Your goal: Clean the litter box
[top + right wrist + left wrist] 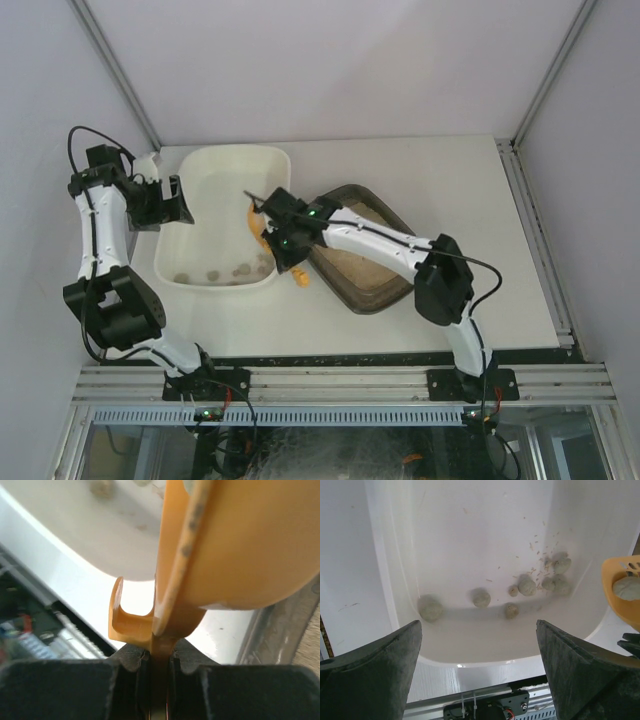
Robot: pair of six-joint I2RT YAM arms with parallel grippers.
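Spillage looms if the orange scoop (609, 587), clenched in right jaws, tilts short of the white tub (470, 540). Left jaws hang released.

Left pincer (479, 626) spread wide; right pincer (159, 656) clamped on scoop (240, 545), arm outstretched.
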